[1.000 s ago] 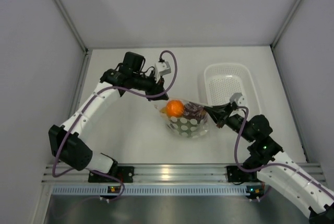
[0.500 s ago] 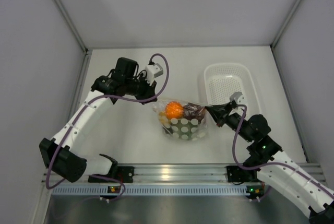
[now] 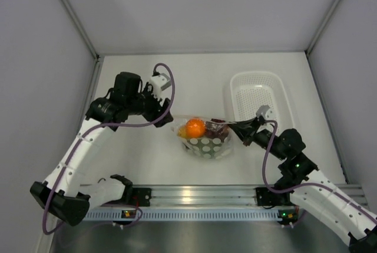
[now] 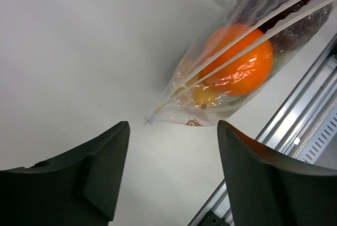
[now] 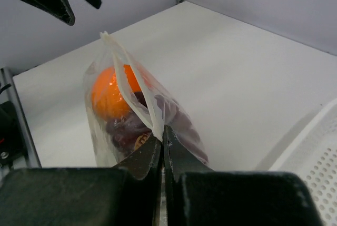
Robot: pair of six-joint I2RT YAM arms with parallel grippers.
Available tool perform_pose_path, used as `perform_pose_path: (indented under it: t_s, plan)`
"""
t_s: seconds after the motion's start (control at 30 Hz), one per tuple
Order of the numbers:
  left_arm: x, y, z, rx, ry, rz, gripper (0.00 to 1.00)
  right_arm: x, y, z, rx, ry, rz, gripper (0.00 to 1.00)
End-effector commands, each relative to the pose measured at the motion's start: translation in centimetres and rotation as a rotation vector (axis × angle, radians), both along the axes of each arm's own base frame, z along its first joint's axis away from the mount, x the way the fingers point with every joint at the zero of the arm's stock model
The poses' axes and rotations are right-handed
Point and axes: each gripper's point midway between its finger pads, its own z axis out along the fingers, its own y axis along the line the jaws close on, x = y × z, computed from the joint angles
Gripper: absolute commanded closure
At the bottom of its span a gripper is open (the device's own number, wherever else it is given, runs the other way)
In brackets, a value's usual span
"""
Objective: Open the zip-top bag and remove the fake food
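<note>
My right tool: clamped shut on zip strip at right end of zip-top bag.
My left tool: jaws wide, gripping nothing, just left of bag's free corner, not touching.
Inside bag: orange, lemon beneath, dark grapes. Rest blurred by plastic.
Can't tell whether bag rests on table.
Basket beyond bag, rightward.

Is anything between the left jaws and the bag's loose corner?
Nothing visible. Only bare table lies between the left gripper, jaws open, and the loose corner of the zip-top bag. The right gripper, jaws shut, holds the opposite end.
</note>
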Motion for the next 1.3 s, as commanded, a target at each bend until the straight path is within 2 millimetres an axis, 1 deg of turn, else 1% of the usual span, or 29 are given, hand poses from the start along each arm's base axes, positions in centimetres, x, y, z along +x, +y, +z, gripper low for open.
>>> perform_pose_path:
  t_s: [0.0,0.03,0.07,0.1,0.13,0.17,0.2,0.23,0.27,0.3,0.37,0.4,0.43,0.5,0.53,0.6,0.63,0.67,0.77,0.83,0.9,1.07,1.17,1.27]
  plan:
    - [-1.5,-2.4,3.5,-0.134,-0.009,-0.154,0.22,-2.4,1.8,3.8,0.034,-0.168,0.186,1.00]
    - [-1.5,-3.0,4.2,-0.156,-0.015,-0.189,0.19,-2.9,2.0,3.5,0.027,-0.175,0.214,1.00]
    - [-1.4,-4.2,4.9,-0.198,-0.015,-0.244,0.19,-3.5,2.3,3.4,0.015,-0.190,0.258,1.00]
    - [-1.0,-4.7,6.0,-0.220,-0.040,-0.262,0.19,-3.7,2.4,3.3,0.010,-0.197,0.272,1.00]
    - [0.1,-5.5,6.3,-0.243,-0.045,-0.268,0.18,-4.0,2.5,3.1,0.002,-0.201,0.286,1.00]
    - [0.5,-5.9,6.5,-0.251,-0.043,-0.275,0.18,-4.0,2.6,3.0,-0.003,-0.203,0.292,1.00]
    - [0.4,-6.8,7.4,-0.266,-0.057,-0.316,0.19,-4.1,2.6,3.0,-0.008,-0.203,0.299,1.00]
    - [0.3,-7.4,7.3,-0.270,-0.047,-0.342,0.22,-4.1,2.6,2.8,-0.012,-0.199,0.299,1.00]
    - [0.4,-8.1,6.8,-0.267,-0.037,-0.374,0.22,-4.0,2.6,2.8,-0.014,-0.201,0.294,1.00]
    - [-0.3,-8.9,6.8,-0.265,-0.038,-0.412,0.23,-3.9,2.5,2.9,-0.014,-0.200,0.288,1.00]
    - [-1.1,-9.8,6.4,-0.258,-0.044,-0.467,0.25,-3.7,2.4,2.9,-0.019,-0.196,0.276,1.00]
    - [-2.0,-10.4,6.2,-0.262,-0.038,-0.509,0.26,-3.6,2.4,2.9,-0.019,-0.194,0.267,1.00]
    - [-2.6,-10.7,6.0,-0.266,-0.029,-0.532,0.27,-3.4,2.3,3.0,-0.018,-0.191,0.255,1.00]
    - [-3.3,-11.1,5.7,-0.261,-0.032,-0.565,0.30,-3.4,2.2,3.1,-0.018,-0.193,0.251,1.00]
    - [-3.4,-11.3,5.4,-0.257,-0.029,-0.572,0.32,-3.4,2.2,3.1,-0.019,-0.192,0.252,1.00]
    - [-3.7,-11.5,4.6,-0.244,-0.011,-0.578,0.35,-3.3,2.3,3.0,-0.022,-0.189,0.250,1.00]
    - [-3.5,-11.5,4.1,-0.235,-0.006,-0.573,0.40,-3.3,2.3,3.0,-0.022,-0.187,0.250,1.00]
    - [-3.5,-11.5,3.4,-0.222,0.008,-0.568,0.41,-3.2,2.3,2.9,-0.024,-0.185,0.252,1.00]
    - [-2.8,-11.3,1.6,-0.172,0.030,-0.525,0.41,-3.6,2.4,3.1,-0.017,-0.194,0.265,1.00]
    - [-2.5,-11.4,0.8,-0.152,0.041,-0.515,0.41,-3.5,2.4,3.1,-0.015,-0.197,0.262,1.00]
    - [-2.6,-11.3,0.5,-0.146,0.045,-0.515,0.42,-3.5,2.4,3.2,-0.013,-0.199,0.262,1.00]
    - [-3.2,-11.3,0.9,-0.164,0.041,-0.536,0.43,-3.1,2.4,3.1,-0.012,-0.189,0.246,1.00]
    - [-3.1,-11.3,0.3,-0.152,0.051,-0.530,0.44,-3.1,2.3,3.3,-0.009,-0.192,0.245,1.00]
    - [-2.7,-11.4,-0.7,-0.129,0.077,-0.507,0.49,-3.1,2.3,3.4,-0.005,-0.194,0.243,1.00]
